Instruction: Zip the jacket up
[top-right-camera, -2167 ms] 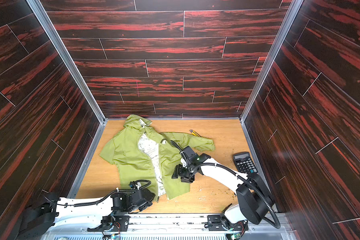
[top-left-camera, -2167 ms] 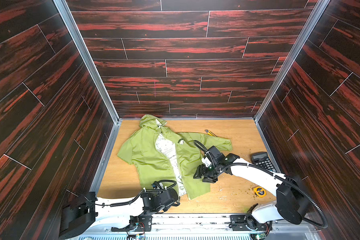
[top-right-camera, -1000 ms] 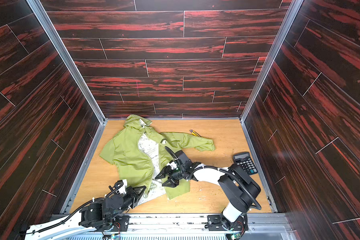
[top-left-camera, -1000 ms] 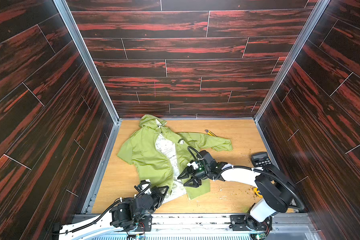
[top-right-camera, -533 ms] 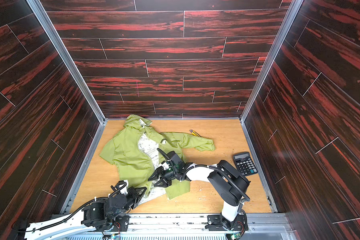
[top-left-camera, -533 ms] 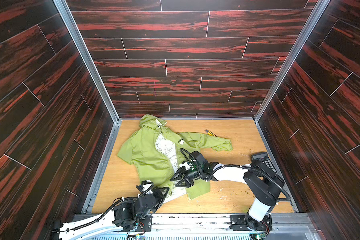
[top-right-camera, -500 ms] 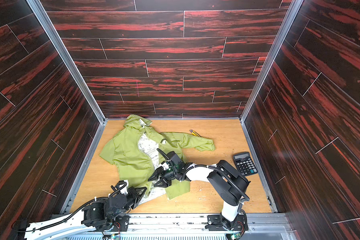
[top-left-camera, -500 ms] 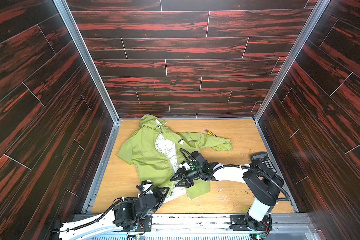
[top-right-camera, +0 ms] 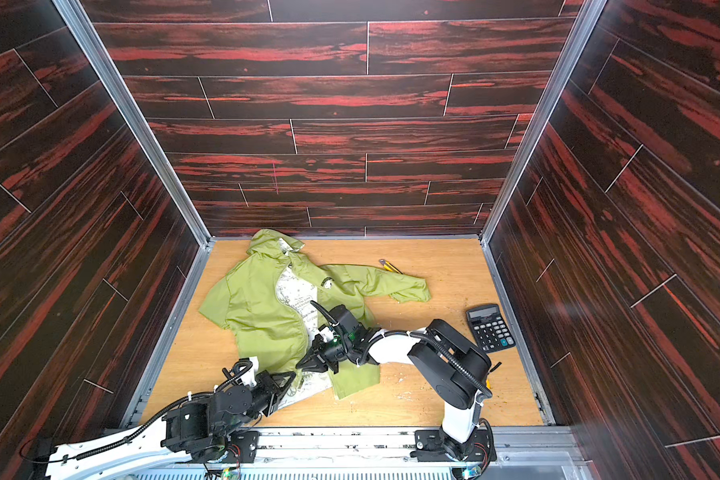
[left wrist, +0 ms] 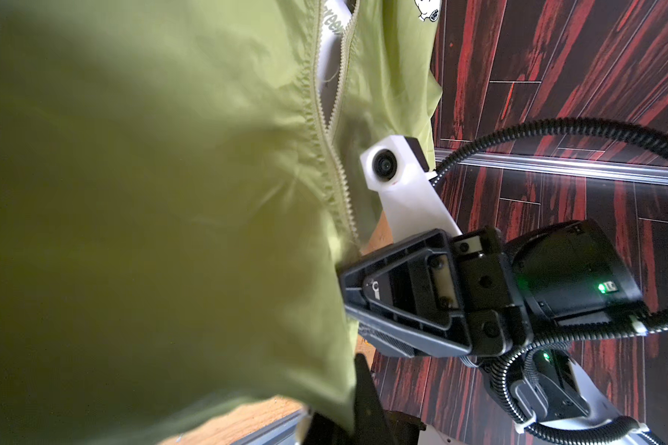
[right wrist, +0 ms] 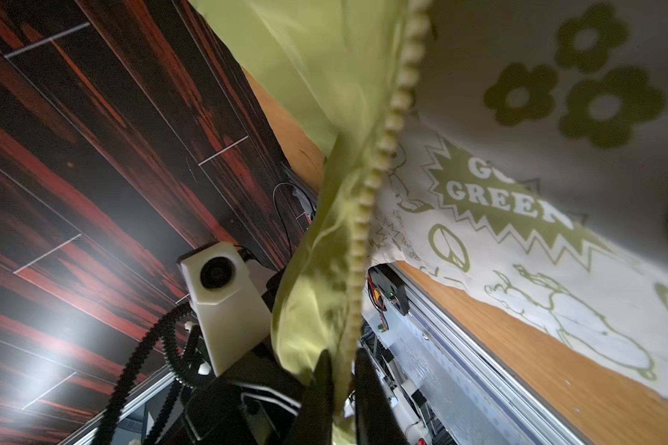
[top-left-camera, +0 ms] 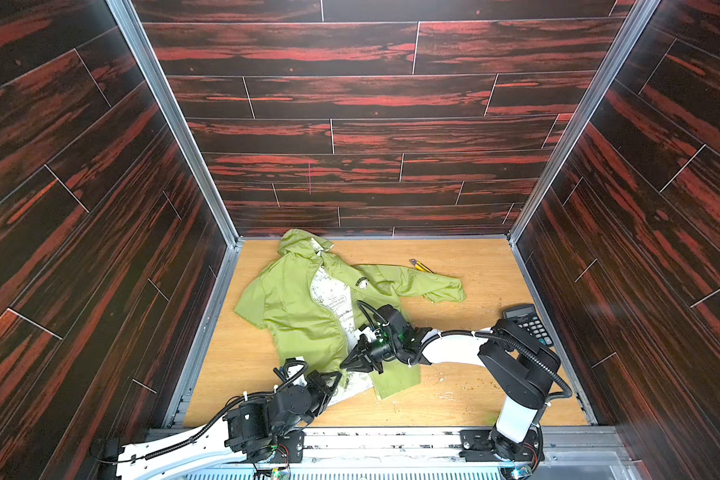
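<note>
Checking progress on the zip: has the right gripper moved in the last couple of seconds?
Yes. In a top view the right gripper has shifted left, away from the calculator, to the lower zipper edge of the jacket.

Robot test cell, probably lab. Dark red-streaked wood-look panels (top-left-camera: pixel 371 124) wall three sides, aluminium posts (top-left-camera: pixel 178 124) at corners. Light wood tabletop (top-left-camera: pixel 474 257); metal rail (top-left-camera: pixel 391 436) along front edge carries two arm bases (top-left-camera: pixel 504 444) with cabling. Wrist camera (left wrist: pixel 386 169) on each arm. Jacket (top-left-camera: pixel 308 316), calculator (top-left-camera: pixel 533 324) lie on tabletop.
</note>
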